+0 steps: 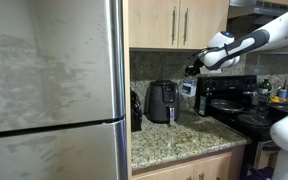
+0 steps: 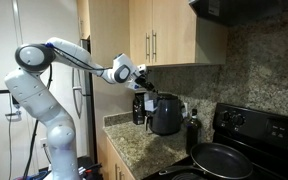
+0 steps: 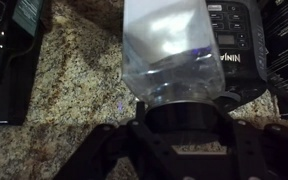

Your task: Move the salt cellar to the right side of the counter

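Speckled granite surface (image 1: pixel 179 135) is shown in an exterior view, with the salt cellar (image 1: pixel 187 88) hanging above it beside the air fryer (image 1: pixel 162 102), presumably so it can be carried sideways without scraping. In an exterior view the gripper (image 2: pixel 145 82) is seen above the air fryer. In the wrist view the salt cellar is pinched between the jaws, in mid-air.

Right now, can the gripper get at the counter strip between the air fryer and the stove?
Probably yes: the gripper, holding the salt cellar, hangs above that counter strip; only a dark rounded object by the stove crowds it.
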You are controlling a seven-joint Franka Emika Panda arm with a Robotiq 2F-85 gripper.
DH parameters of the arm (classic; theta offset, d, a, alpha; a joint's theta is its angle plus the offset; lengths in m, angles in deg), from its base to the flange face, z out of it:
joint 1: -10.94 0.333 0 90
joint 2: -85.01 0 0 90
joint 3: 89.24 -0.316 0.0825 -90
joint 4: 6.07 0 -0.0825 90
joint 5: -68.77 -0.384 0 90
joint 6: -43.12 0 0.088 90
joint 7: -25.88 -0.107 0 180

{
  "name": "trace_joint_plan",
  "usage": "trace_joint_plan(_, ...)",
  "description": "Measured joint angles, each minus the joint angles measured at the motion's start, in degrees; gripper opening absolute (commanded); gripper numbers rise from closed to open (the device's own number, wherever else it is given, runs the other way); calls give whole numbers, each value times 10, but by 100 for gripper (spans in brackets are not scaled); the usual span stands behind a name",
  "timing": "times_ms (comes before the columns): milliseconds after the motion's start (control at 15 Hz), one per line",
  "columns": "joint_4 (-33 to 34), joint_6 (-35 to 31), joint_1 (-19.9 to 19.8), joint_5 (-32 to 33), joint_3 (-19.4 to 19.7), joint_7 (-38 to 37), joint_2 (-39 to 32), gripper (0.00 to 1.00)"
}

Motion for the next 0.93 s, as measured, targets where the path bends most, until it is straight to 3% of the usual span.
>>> trace_joint_plan(200,-1,1,-6,12,-4,-11,-3,37)
trace_joint_plan(333,-4,-1,-57,62,-10,-50,-15,37)
trace_joint_plan(533,-6,14,-132,92,27,-57,-3,37)
trace_joint_plan(600,-6,23,-154,100,44,-57,6,62)
trace_joint_plan(733,-6,31,-196,112,75,-55,20,62)
trace_joint_plan(867,-7,33,-207,115,86,-54,25,62)
trace_joint_plan(933,-7,33,-207,115,84,-55,25,37)
